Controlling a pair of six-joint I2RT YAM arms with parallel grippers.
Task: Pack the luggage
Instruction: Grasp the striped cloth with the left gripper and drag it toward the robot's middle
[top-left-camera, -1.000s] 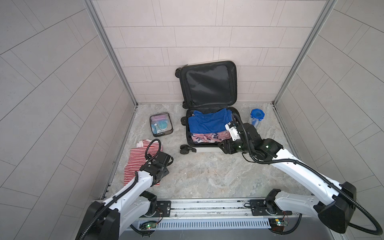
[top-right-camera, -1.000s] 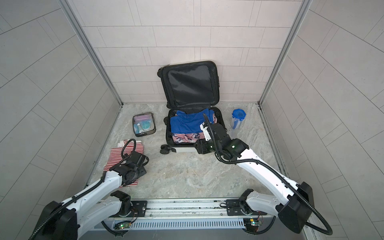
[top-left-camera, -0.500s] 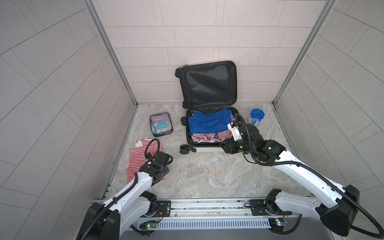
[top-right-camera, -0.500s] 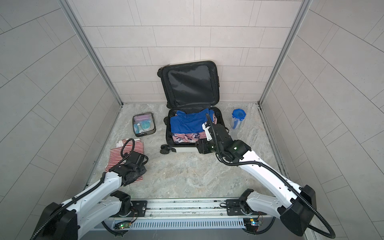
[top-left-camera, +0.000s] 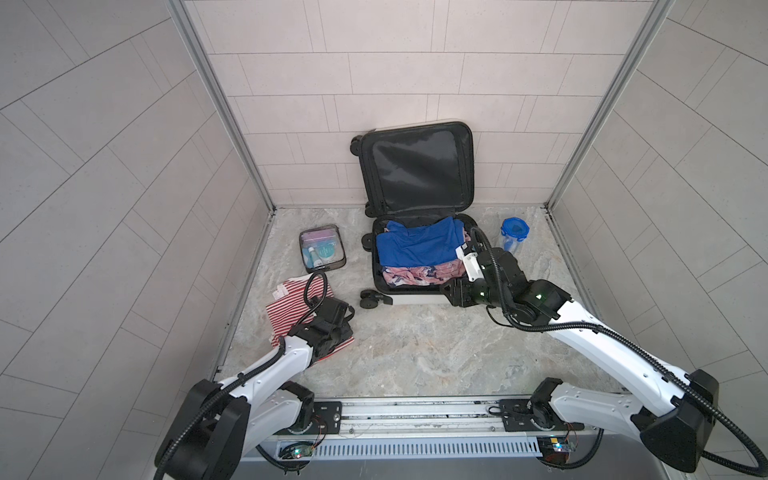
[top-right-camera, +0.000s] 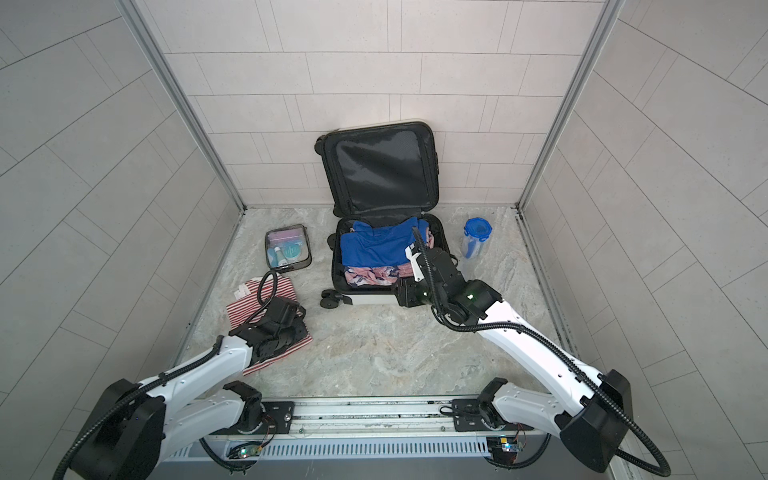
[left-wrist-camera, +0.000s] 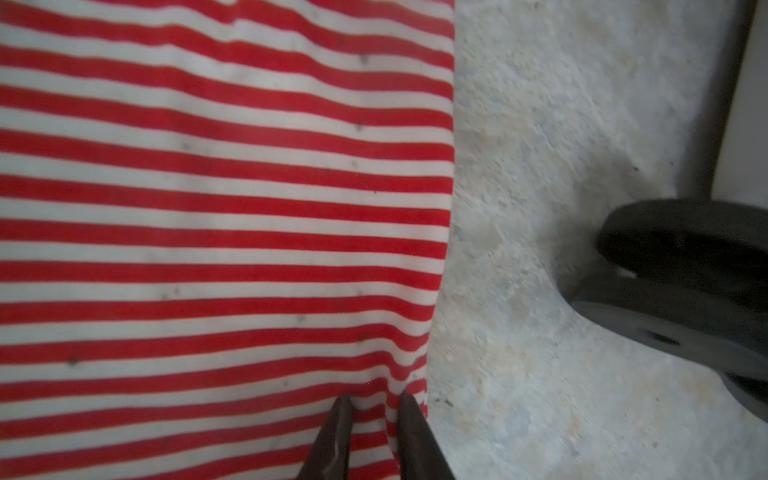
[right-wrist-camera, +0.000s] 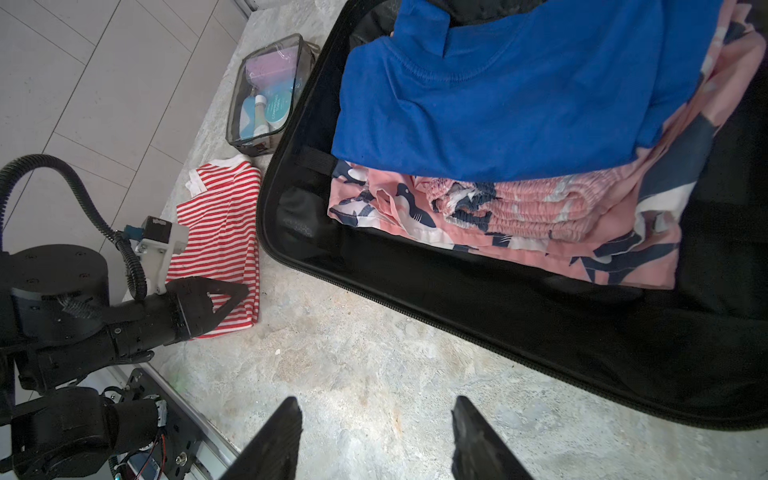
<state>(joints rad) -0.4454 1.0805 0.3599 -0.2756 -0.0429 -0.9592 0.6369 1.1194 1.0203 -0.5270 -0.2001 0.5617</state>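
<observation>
White-shelled and black-lined, the luggage (top-left-camera: 419, 170) lies open at the back of the worktop (top-left-camera: 415, 353), its lid upright against the rear wall; in the lower half a blue shirt (top-left-camera: 415, 249) lies over a pink garment (top-left-camera: 415, 275). To its left sits a clear pouch (top-left-camera: 322, 253); nearer the robot a striped shirt (left-wrist-camera: 208, 208) lies flat on the worktop. The left claw (left-wrist-camera: 374, 415) is down at that shirt's edge on the luggage side, its tips nearly together and pinching a puckered fold of the cloth; a black wheel (left-wrist-camera: 685, 270) of the luggage stands near. The right claw (right-wrist-camera: 376, 409) hangs above bare worktop by the luggage's near right corner, fingers spread, nothing between them. A blue-lidded jar (top-left-camera: 514, 235) stands just right of the luggage.
</observation>
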